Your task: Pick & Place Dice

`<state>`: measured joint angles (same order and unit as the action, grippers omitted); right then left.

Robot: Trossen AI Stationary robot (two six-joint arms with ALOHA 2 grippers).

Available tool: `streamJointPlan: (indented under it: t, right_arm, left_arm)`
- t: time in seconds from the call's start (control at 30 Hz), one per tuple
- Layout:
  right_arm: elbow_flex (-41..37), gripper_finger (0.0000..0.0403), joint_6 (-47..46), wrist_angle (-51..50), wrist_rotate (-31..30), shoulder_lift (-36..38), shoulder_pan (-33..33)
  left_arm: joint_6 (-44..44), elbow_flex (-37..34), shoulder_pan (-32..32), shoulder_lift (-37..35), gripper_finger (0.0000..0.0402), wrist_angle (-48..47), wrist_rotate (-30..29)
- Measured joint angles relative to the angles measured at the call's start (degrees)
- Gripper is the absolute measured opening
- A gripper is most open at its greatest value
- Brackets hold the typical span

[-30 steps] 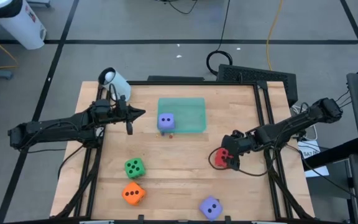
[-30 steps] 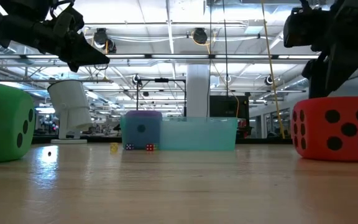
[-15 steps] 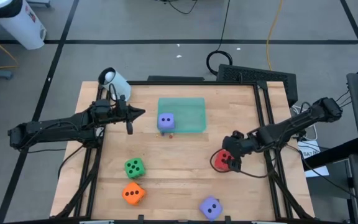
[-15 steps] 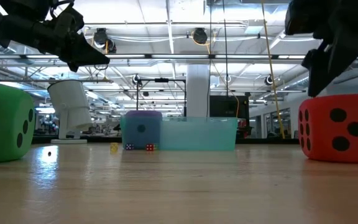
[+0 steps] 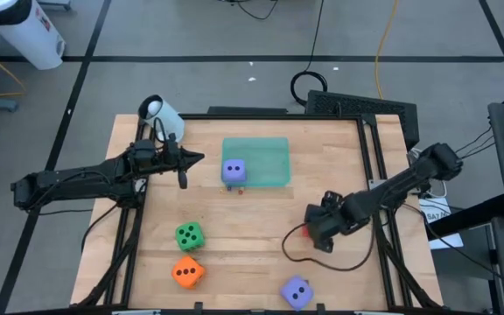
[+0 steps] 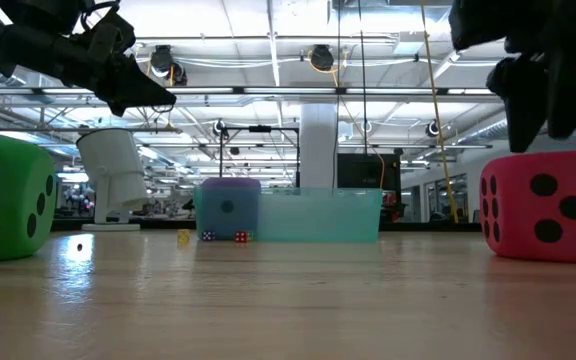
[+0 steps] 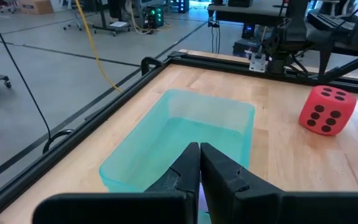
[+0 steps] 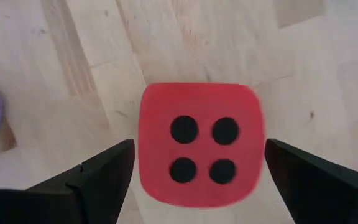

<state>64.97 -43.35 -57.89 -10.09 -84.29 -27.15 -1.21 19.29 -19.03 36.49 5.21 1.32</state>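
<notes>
The wooden table (image 5: 261,262) is seen from above with both arms over it. The teal tray (image 5: 265,157) lies near the far middle of the table, and one purple-blue die (image 5: 233,171) sits at its front left corner; whether it is fully inside cannot be told. The green die (image 5: 189,234) and the orange die (image 5: 187,272) are placed close together at the front left, and the second purple-blue die (image 5: 297,292) is near the front edge. The red die (image 8: 199,143) is on the wood at the right side, well apart from the tray, with four pips up. The right gripper (image 5: 322,229) has been moved in the last second from beside the die to directly above it, so in the high view the die is now almost hidden. Its fingers (image 8: 101,171) are held wide apart, one on each side of the die, and nothing is gripped yet. From this it is judged that a descent and a closing are being prepared. The left gripper (image 5: 186,161) is kept closed and empty, just left of the tray.
</notes>
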Motion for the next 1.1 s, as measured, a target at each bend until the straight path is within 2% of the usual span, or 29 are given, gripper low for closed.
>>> streamJointPlan:
  t: [0.2, 0.57, 0.83, 1.1]
  right_arm:
    - [0.22, 0.0348, -1.96, -0.64, 1.07, -2.76, -0.14]
    - [0.22, 0.0348, -1.63, 4.54, 1.08, -0.20, -0.33]
    - [0.22, 0.0348, -8.40, -3.01, -0.37, 0.26, 0.26]
    - [0.01, 0.0348, -8.17, -1.21, -0.65, 0.28, 0.24]
  left_arm:
    - [0.38, 0.00, 0.01, 0.01, 0.0021, -0.63, -0.04]
    - [0.89, -0.02, 0.01, 0.02, 0.0021, -0.68, -0.04]
    - [0.92, -0.02, -0.01, 0.00, 0.0021, -0.68, -0.02]
    - [0.94, -0.02, 0.01, 0.00, 0.0021, -0.70, -0.02]
